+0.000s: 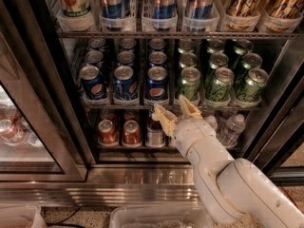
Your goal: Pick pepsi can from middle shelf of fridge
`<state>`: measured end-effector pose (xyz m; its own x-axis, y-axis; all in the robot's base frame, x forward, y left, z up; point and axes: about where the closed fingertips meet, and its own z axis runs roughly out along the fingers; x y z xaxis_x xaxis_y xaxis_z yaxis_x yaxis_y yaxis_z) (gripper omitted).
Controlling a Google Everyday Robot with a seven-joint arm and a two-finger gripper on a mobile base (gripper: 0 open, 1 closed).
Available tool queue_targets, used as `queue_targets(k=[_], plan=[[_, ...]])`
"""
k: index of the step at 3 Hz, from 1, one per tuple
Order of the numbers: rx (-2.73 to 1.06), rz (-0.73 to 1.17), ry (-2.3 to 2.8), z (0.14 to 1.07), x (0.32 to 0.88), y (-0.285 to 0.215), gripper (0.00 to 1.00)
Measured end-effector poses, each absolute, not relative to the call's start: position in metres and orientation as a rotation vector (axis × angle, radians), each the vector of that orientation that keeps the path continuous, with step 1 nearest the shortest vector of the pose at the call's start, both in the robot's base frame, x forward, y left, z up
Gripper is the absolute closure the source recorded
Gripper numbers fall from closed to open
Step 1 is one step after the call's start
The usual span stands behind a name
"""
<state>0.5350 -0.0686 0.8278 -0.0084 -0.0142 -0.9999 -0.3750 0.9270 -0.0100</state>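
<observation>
Gripper (172,109): fingers spread and empty, poised at the front edge of the middle shelf (118,105); nearest pepsi can (156,83), upright in the front row, lies just above, slightly left.

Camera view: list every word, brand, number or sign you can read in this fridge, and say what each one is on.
No lettering reads as words anywhere.
Round red-white-blue Pepsi logo, no words: front pepsi cans on the middle shelf.
Green cans: lettering blurred.
Tall cans above: labels blurred.
Red cans below: unreadable.
Gripper, open at the middle shelf's front edge: no marking.
</observation>
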Motion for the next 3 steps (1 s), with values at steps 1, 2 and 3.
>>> queue_targets(k=[1, 2, 3], plan=[[-0.312, 0.292, 1.561, 0.8278, 0.5350, -0.0685, 0.33], [-0.312, 0.292, 1.561, 0.8278, 0.5350, -0.0685, 0.29], [-0.317, 0.288, 1.562, 0.8270, 0.5358, -0.0675, 0.29]])
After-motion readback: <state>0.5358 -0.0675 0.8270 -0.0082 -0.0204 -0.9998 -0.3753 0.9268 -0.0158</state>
